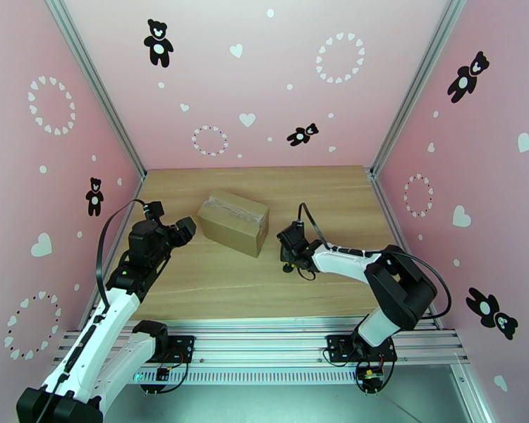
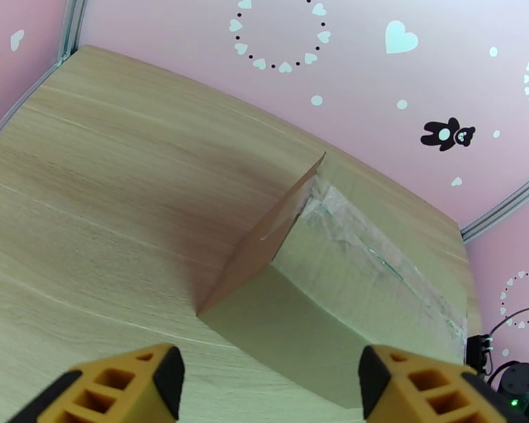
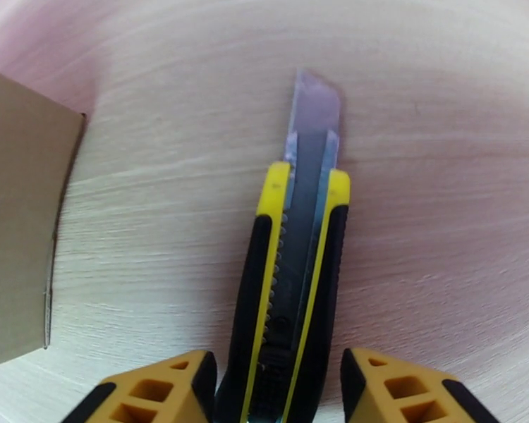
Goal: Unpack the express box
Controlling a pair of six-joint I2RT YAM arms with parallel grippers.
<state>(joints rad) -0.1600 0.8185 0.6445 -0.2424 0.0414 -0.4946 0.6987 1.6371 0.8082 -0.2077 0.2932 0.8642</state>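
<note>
**Two arms closing on a sealed carton, knife ready**

Two grippers are flanking the express box (image 1: 233, 223), which is sitting on the wooden table (image 1: 215, 290) a little left of centre and toward the far side, turned at an angle to the table edges. Clear shiny tape (image 1: 230, 209) is running along its top seam and looks unbroken, so the unpacking is judged to be at its opening step.

The left gripper (image 1: 185, 230) is hovering just beside the box's left end. Its jaws are spread wide with nothing between them, and the left wrist view is looking past them at a near corner of the carton (image 2: 335, 304). That pose is probably for bracing the box so it is not sliding under a cut.

The right gripper (image 1: 290, 242) is waiting near the box's right end, apart from it. Its jaws are pinching the handle of a yellow-black utility knife (image 3: 300, 276), which is lying along the gripper's axis with the blade (image 3: 314, 114) extended and pointing forward over bare table. The box's side (image 3: 17, 227) is showing at the left edge of that view, so the blade is not yet lined up with the seam.

Holding the knife lengthwise is letting the wrist steer the tip. The next move is likely calling for raising it to the tape and cutting shallowly, since a deep cut could be damaging whatever is inside.
</note>
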